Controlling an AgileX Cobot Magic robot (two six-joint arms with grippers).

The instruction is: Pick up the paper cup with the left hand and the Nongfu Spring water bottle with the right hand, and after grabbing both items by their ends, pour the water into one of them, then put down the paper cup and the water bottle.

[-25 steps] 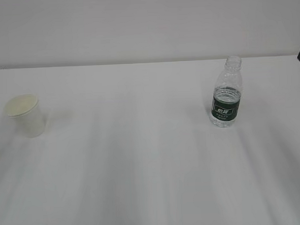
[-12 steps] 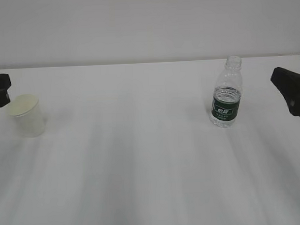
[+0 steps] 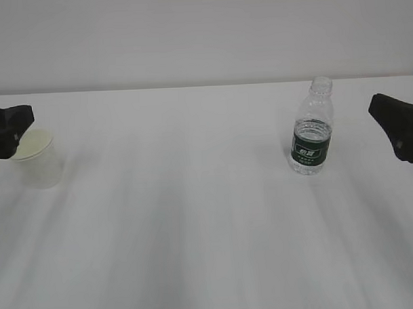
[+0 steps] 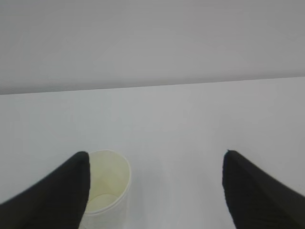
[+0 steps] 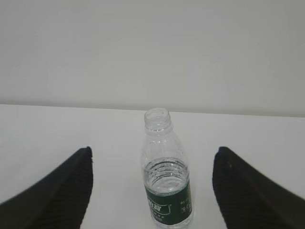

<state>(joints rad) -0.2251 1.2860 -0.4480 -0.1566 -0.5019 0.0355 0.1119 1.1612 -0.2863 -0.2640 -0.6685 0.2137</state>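
White fills the scene: a plain pale wall behind a white table (image 3: 209,229) that carries both things of the task.

At the table's left side stands the paper cup (image 3: 36,159), upright, mouth upward, its taper narrowing toward the base. The left wrist view shows its cream inside; whether anything is in it cannot be told.

Well apart from it, right of centre, stands the Nongfu Spring water bottle (image 3: 311,127). Its long axis is vertical, the uncapped neck points up, and the dark green label faces the exterior camera. Water (image 5: 164,171) fills it to about the shoulder, just above the label.

The left tool (image 4: 155,188) is beside the cup, its two black fingers spread wide. The cup lies by the left-hand finger (image 4: 57,195) in the wrist view, partly overlapped by it; contact cannot be judged. Nothing is held.

The right tool (image 5: 152,188) sits near the table's right edge, its fingers wide apart, with the bottle centred ahead between them, untouched. It grips nothing.
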